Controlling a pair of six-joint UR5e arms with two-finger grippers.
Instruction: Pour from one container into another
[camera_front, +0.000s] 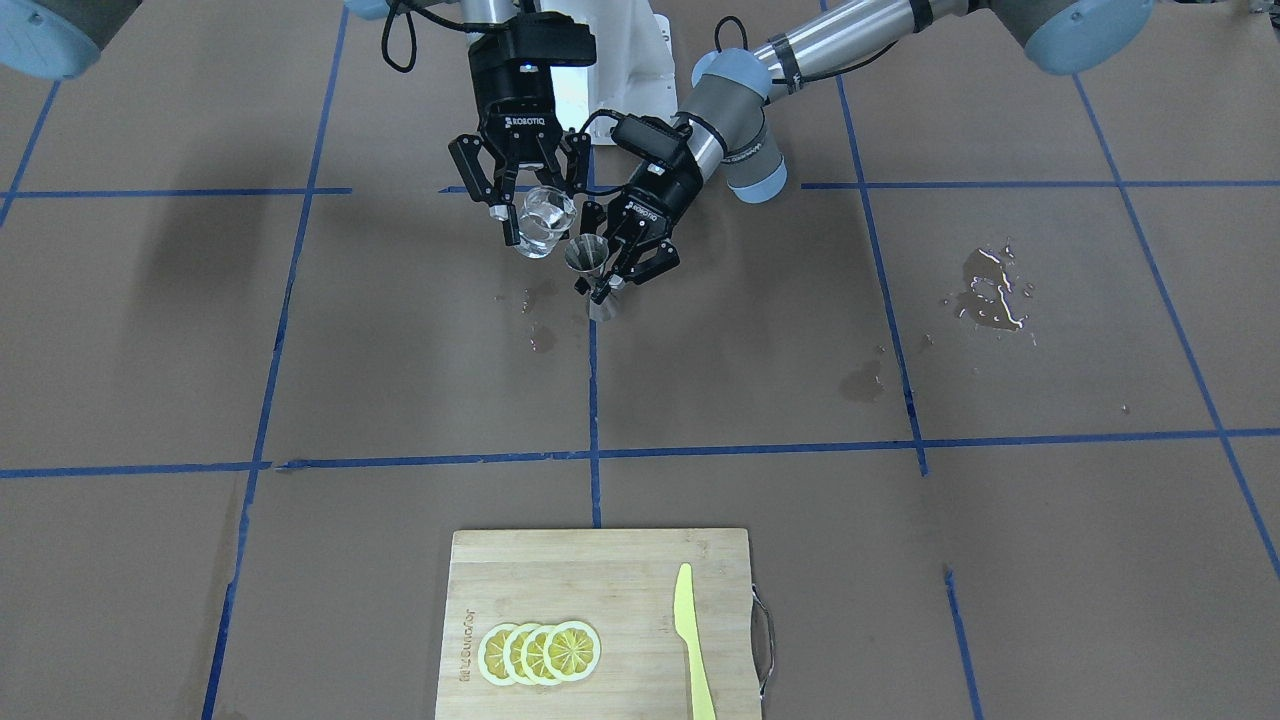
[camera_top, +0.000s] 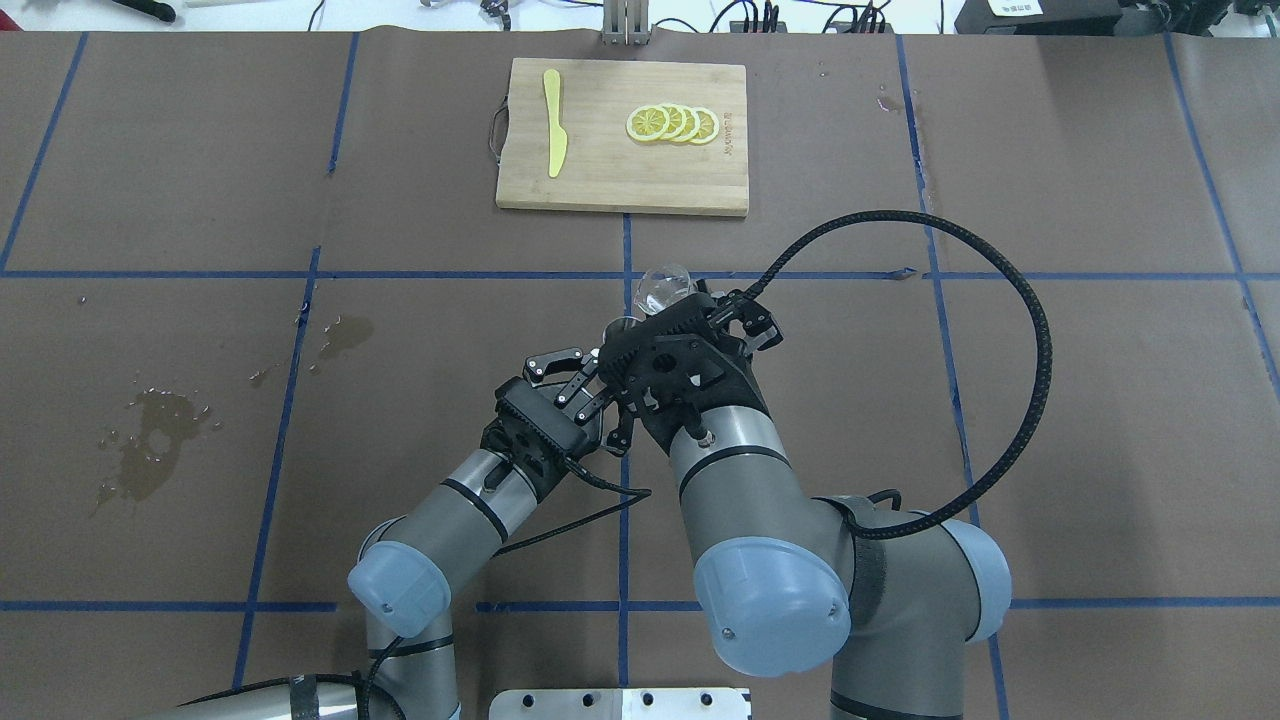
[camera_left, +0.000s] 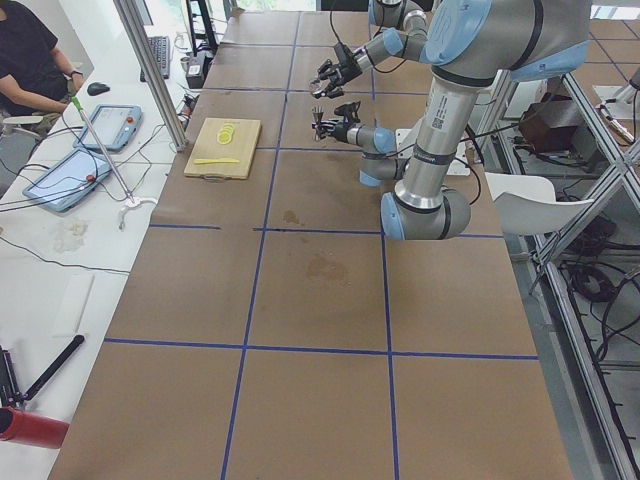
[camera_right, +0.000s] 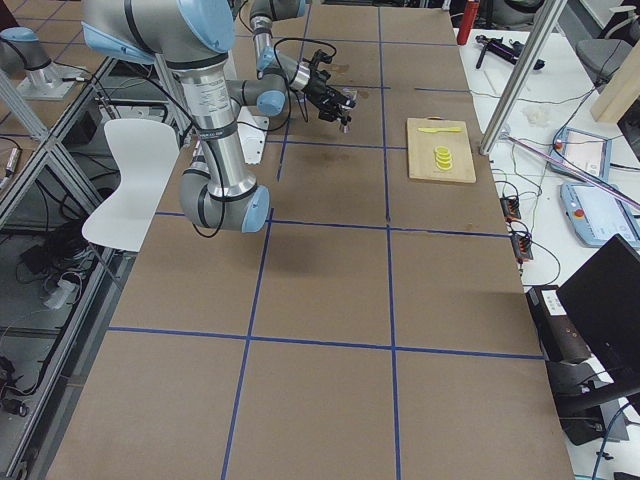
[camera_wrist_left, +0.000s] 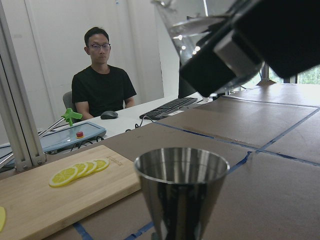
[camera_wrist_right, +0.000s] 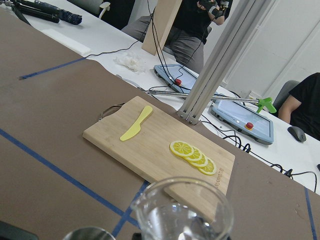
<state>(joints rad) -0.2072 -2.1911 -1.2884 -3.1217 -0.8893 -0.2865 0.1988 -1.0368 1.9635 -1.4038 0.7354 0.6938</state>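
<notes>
Right end effector (camera_front: 538, 210) grips the cup (camera_front: 548, 222), with water (camera_wrist_right: 170, 222) in it, just above the jigger (camera_front: 586, 256) that the left end effector (camera_front: 608, 278) grips, so the pour looks ready but not yet done.

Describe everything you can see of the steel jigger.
The steel jigger is small, shiny and hourglass-shaped: two cones joined at a narrow waist. It is upright, mouth up. The left gripper holds it, fingers closed at the waist. The glass measuring cup hangs just above its rim, apart. Its base is clear of the table.
</notes>
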